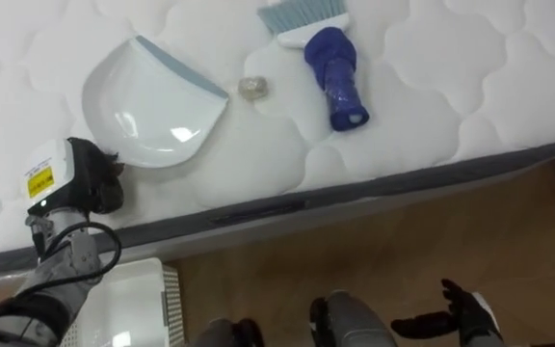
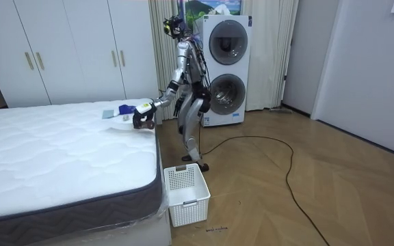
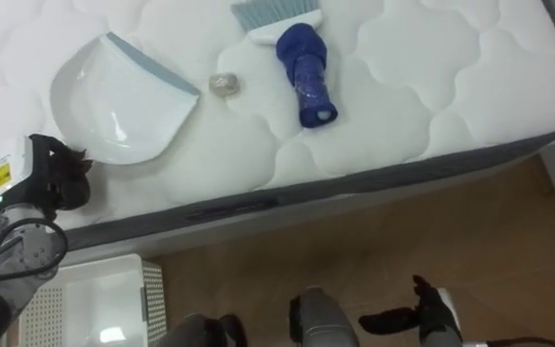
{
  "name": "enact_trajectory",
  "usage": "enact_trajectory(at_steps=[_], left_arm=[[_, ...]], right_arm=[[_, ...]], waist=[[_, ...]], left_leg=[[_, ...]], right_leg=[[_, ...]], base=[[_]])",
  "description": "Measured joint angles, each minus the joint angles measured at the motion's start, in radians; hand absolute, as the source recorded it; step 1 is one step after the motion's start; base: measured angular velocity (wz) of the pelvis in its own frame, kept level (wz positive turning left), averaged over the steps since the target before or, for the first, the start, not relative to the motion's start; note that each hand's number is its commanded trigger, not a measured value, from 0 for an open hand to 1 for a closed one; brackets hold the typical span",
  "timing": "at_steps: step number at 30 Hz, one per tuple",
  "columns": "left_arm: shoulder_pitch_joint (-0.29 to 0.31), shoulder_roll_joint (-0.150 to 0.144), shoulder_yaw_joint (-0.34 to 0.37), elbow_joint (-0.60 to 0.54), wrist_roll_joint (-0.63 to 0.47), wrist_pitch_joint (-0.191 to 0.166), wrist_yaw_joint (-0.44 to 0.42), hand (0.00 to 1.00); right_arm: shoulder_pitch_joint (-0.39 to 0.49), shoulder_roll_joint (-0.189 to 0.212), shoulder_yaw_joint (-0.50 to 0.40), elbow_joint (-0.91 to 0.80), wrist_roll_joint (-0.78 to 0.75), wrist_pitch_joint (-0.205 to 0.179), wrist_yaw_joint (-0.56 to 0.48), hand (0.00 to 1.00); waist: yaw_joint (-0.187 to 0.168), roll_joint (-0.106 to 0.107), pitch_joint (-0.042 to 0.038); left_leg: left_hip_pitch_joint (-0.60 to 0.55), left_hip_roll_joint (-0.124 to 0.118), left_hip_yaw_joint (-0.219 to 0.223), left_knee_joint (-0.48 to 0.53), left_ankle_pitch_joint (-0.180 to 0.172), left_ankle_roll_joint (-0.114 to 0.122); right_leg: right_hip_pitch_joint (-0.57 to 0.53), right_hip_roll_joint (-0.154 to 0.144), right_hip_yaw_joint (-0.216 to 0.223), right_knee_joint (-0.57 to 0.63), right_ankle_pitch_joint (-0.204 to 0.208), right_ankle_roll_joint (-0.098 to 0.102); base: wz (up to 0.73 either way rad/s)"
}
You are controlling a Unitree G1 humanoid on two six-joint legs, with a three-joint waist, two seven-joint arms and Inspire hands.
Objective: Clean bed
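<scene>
A white dustpan with a grey-blue lip lies flat on the white quilted mattress. To its right sits a small crumpled scrap. Further right lies a blue hand brush, bristles away from me and handle towards the bed's edge. My left hand rests on the mattress at the dustpan's near left rim, its back towards the camera. My right hand hangs low over the wooden floor, open and holding nothing. In the room view I stand at the bed's side, leaning towards it.
A white slatted basket stands on the floor below my left arm, against the bed's side. The mattress's grey edge runs across in front of me. Two stacked washing machines stand behind me.
</scene>
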Motion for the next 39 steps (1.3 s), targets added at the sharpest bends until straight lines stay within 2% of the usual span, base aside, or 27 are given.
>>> enact_trajectory(at_steps=[10, 14, 18, 22, 25, 33, 39], left_arm=[[0.055, 0.0, -0.006, -0.033, 0.032, -0.003, 0.017, 1.0], [0.058, -0.001, -0.037, -0.04, 0.03, -0.012, 0.024, 1.0], [0.082, -0.008, -0.05, -0.039, 0.02, -0.02, 0.048, 1.0], [0.114, -0.017, -0.063, -0.04, 0.019, -0.02, 0.055, 1.0], [0.134, -0.023, -0.064, -0.04, 0.02, -0.021, 0.055, 1.0], [0.142, -0.024, -0.065, -0.073, 0.02, -0.026, 0.031, 1.0], [0.138, -0.024, -0.079, -0.08, 0.018, -0.032, 0.013, 1.0]], right_arm=[[-0.026, 0.002, -0.022, -0.076, -0.011, -0.04, -0.077, 0.0], [-0.016, 0.003, -0.022, -0.18, -0.076, -0.045, -0.163, 0.0], [-0.022, 0.005, -0.023, -0.256, -0.144, -0.09, -0.274, 0.0], [-0.024, 0.015, -0.037, -0.333, -0.264, -0.103, -0.345, 0.0], [-0.047, 0.021, -0.05, -0.36, -0.289, -0.138, -0.403, 0.0], [-0.159, 0.025, -0.05, -0.364, -0.366, -0.188, -0.559, 0.0], [-0.182, 0.025, -0.041, -0.38, -0.416, -0.198, -0.623, 0.0]], waist=[[-0.001, -0.005, -0.0026], [-0.004, -0.007, -0.0045], [-0.004, -0.014, -0.0081], [0.0, -0.019, -0.0114], [0.0, -0.024, -0.0138], [0.029, -0.026, -0.0126], [0.052, -0.028, -0.0112]], left_leg=[[0.023, 0.0, 0.007, -0.012, 0.002, 0.003], [0.022, 0.0, 0.013, -0.024, 0.01, 0.006], [0.04, -0.002, 0.016, -0.031, 0.011, 0.007], [0.067, -0.002, 0.033, -0.053, 0.014, 0.01], [0.085, -0.015, 0.038, -0.079, 0.025, 0.015], [0.087, -0.015, 0.046, -0.084, 0.027, 0.016], [0.088, -0.015, 0.049, -0.084, 0.027, 0.016]], right_leg=[[0.025, -0.002, -0.001, -0.013, 0.0, 0.004], [0.026, -0.004, -0.003, -0.026, 0.007, 0.009], [0.039, -0.005, 0.002, -0.03, 0.009, 0.011], [0.057, -0.005, 0.014, -0.044, 0.012, 0.015], [0.062, -0.014, 0.023, -0.051, 0.016, 0.021], [0.061, -0.012, 0.032, -0.058, 0.024, 0.027], [0.062, -0.013, 0.031, -0.057, 0.024, 0.027]], base=[[0.01], [0.01], [-0.01], [-0.07], [-0.02], [-0.03], [0.0]])
